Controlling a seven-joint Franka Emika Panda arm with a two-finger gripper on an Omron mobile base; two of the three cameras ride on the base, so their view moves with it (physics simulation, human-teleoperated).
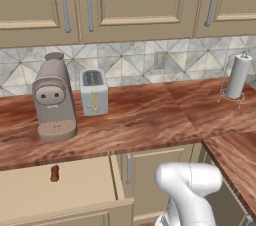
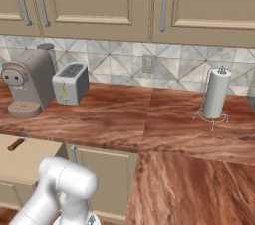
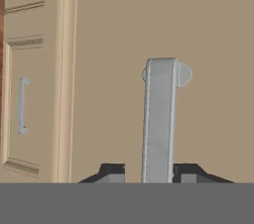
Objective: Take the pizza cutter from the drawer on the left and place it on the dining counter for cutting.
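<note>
fingers [image 3: 149,176] pinching the drawer's silver handle [image 3: 159,119] between them; pulling off-axis could slip the bar, jolting the pizza cutter [image 1: 54,172] beyond.

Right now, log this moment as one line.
drawer: open | pizza cutter: inside, untouched | gripper: closed around drawer handle

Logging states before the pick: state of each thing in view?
drawer: pulled open
pizza cutter: lying inside drawer
drawer handle: between the fingertips
gripper: closed on drawer handle
upper cabinet doors: shut
toaster: slots empty
paper towel roll: upright on holder
</note>
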